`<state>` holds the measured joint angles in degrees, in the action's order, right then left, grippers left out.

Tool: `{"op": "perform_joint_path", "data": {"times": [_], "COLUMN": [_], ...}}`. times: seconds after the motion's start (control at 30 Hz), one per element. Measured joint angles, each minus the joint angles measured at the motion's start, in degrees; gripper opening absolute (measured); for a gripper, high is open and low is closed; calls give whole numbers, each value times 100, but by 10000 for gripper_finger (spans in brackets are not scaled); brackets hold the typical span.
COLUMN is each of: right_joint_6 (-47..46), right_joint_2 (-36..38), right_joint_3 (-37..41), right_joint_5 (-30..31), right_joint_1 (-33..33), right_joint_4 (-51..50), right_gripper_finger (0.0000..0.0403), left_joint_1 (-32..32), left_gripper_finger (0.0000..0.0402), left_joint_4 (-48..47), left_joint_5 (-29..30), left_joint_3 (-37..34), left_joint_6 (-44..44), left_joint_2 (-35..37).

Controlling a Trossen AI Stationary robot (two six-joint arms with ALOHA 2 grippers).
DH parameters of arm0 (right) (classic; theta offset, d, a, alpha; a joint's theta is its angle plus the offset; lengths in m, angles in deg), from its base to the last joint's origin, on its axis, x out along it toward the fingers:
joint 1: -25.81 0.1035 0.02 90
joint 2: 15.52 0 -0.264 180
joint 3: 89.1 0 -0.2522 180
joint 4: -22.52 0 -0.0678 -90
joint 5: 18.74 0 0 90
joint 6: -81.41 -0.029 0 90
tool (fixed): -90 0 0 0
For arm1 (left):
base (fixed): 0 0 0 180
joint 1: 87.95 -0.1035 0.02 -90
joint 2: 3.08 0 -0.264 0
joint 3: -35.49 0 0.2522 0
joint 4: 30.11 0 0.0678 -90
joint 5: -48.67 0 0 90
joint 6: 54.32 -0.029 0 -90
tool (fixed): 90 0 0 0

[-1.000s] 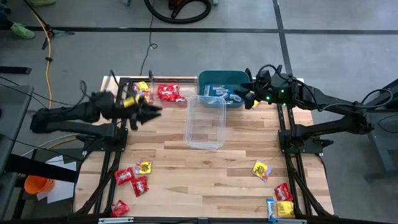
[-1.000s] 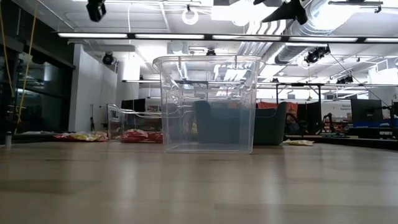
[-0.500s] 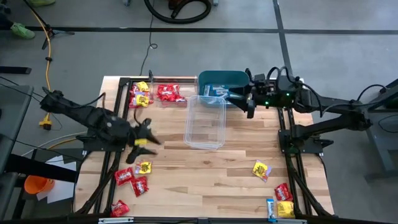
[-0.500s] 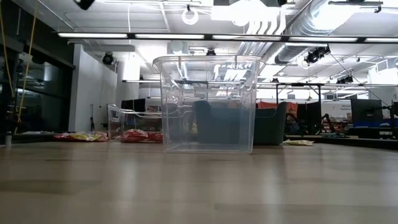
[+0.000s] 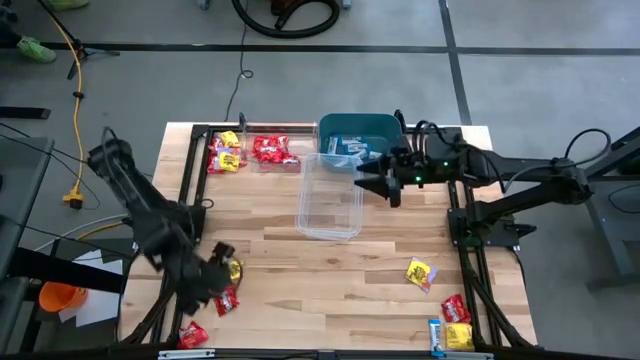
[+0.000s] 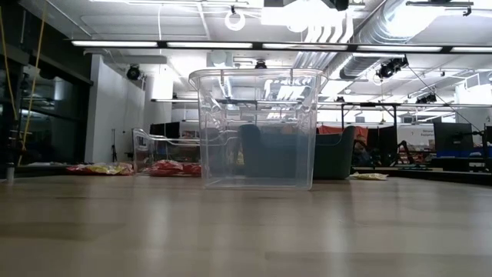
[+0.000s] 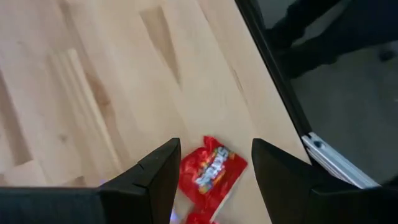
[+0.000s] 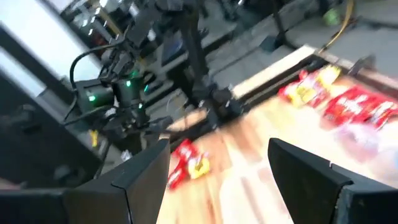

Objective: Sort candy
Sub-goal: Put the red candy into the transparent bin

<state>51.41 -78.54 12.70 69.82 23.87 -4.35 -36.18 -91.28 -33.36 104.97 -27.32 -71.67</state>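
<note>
At the lower left of the high view, the left gripper (image 5: 222, 275) hangs over a cluster of candy near the table's left edge, its jaws part open and holding nothing. In the left wrist view a red packet (image 7: 211, 172) lies flat on the wood, showing in the gap between the two dark fingers (image 7: 155, 180). In the high view that cluster is red packets (image 5: 200, 284) with one yellow packet (image 5: 234, 268) beside them, and one more red packet (image 5: 192, 336) sits at the lower left corner. At the upper left of the wooden table (image 5: 330, 270), a shallow clear tub (image 5: 255, 150) holds red candy.

At the centre of the high view stands a tall clear tub (image 5: 330, 195); the low view shows it upright (image 6: 257, 131). Just behind it, toward the top of the frame, sits the teal bin (image 5: 355, 130) with light blue packets (image 5: 350, 148) inside.

To the right of centre, the right gripper (image 5: 372, 180) hovers just beside the tall tub's upper right corner, near the teal bin, jaws part open and empty. At the lower right of the table lie a lone yellow packet (image 5: 420, 271) and, toward the corner, a group of red, yellow and light blue packets (image 5: 452, 325).
</note>
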Motion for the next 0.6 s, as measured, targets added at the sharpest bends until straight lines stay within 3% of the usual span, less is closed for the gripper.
{"op": "perform_joint_path", "data": {"times": [0.1,0.33,0.6], "right_joint_6": [0,-1,39], "right_joint_2": [43,53,50], "right_joint_3": [0,-2,-2], "right_joint_5": [-352,-877,-878], "right_joint_1": [23,23,23], "right_joint_4": [-326,-1206,-1880], "right_gripper_finger": [268,268,268], "left_joint_1": [359,596,477], "left_gripper_finger": [186,186,186], "left_joint_4": [307,404,412], "left_joint_5": [68,-807,-616], "left_joint_3": [0,0,-102], "left_joint_6": [321,1135,2496], "left_joint_2": [-625,-1724,-2245]}}
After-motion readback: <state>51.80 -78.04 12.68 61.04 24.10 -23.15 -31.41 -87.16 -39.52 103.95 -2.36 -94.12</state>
